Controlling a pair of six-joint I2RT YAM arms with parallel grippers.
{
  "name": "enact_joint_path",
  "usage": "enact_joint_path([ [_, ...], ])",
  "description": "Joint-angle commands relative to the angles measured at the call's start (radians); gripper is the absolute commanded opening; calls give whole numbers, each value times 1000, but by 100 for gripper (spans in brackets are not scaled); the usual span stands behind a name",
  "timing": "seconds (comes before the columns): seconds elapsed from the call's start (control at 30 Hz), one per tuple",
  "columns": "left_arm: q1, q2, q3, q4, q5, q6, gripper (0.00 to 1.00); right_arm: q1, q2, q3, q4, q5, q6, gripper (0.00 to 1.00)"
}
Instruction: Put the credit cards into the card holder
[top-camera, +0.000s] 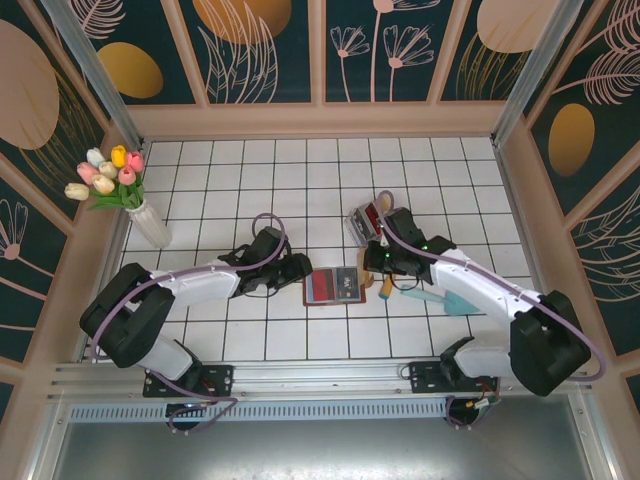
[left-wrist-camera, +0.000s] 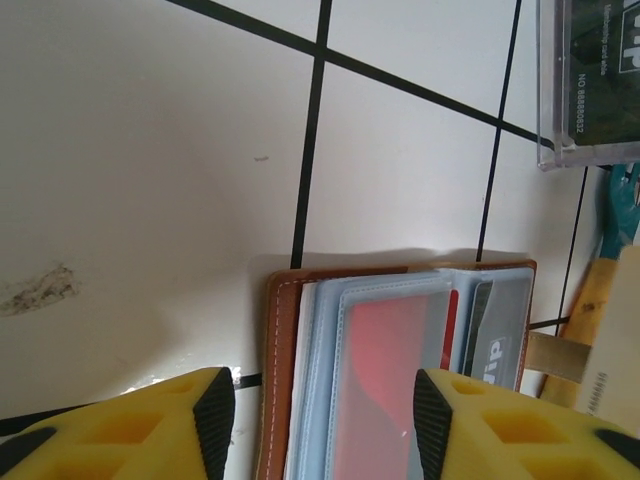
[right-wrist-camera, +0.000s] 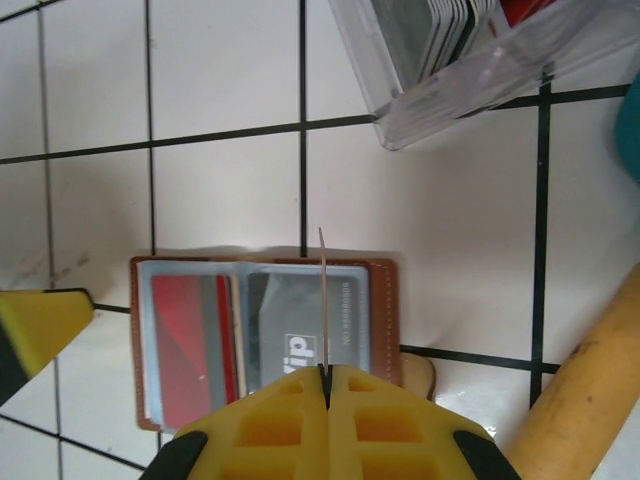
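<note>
Pinching thin card (right-wrist-camera: 323, 285), right claw (right-wrist-camera: 325, 372), leather holder (right-wrist-camera: 385, 320)

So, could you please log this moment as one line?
right gripper: shut on card | card holder: open flat | left gripper: open

The card holder (top-camera: 333, 287) is hemmed in: the left gripper (top-camera: 300, 274), jaws apart, is at its left edge, and the right gripper (right-wrist-camera: 325, 378) is over its right half, jaws pinching a credit card (right-wrist-camera: 324, 300) on edge. A clear box (top-camera: 365, 222) stands just beyond. The far table (top-camera: 260, 175) gives open passage, with a vase (top-camera: 152, 226) at far left.
</note>
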Motion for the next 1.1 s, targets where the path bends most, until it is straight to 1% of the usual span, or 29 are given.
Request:
enact_joint_path([
  [0.0,0,20,-11,25,25,-3,51,14,20,-25,-11,60,6,0],
  [0.37,-1,69,-28,66,64,-3,44,14,62,-69,74,27,20,0],
  [0.67,-8,112,-23,84,83,0,30,15,42,-62,105,-3,44,0],
  [0.87,-11,126,-19,90,89,1,26,14,45,-45,107,-35,46,0],
  [1.07,-14,139,-15,94,92,3,21,16,16,-37,99,-39,57,0],
])
